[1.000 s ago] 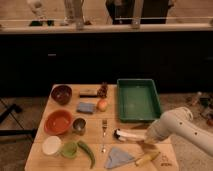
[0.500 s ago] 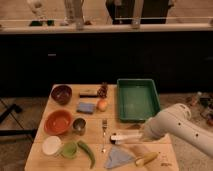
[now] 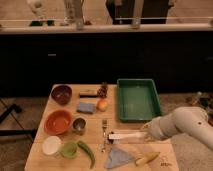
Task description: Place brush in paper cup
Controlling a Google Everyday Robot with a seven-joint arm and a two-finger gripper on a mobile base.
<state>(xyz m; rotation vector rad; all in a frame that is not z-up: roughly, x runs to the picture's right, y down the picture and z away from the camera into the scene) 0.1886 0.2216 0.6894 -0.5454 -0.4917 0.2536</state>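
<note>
The brush [image 3: 127, 135] is held well above the wooden table [image 3: 40, 159], with its white handle pointing right and its dark bristle head toward the fork [image 3: 104, 131]. My gripper [image 3: 146, 133] sits at the handle's right end, shut on the brush and mostly covered by the white arm [image 3: 180, 125] reaching in from the right. The paper cup [image 3: 51, 145] stands at the table's front left, a small white round cup, well to the left of the brush.
Around the paper cup are a green cup [image 3: 69, 149], an orange bowl [image 3: 58, 121] and a metal cup [image 3: 78, 125]. A green tray [image 3: 137, 100] fills the back right. A blue cloth [image 3: 117, 157], a yellow banana [image 3: 147, 158] and a green chili [image 3: 87, 152] lie in front.
The arm has risen and shifted a little right, turning the brush's head leftward toward the fork.
</note>
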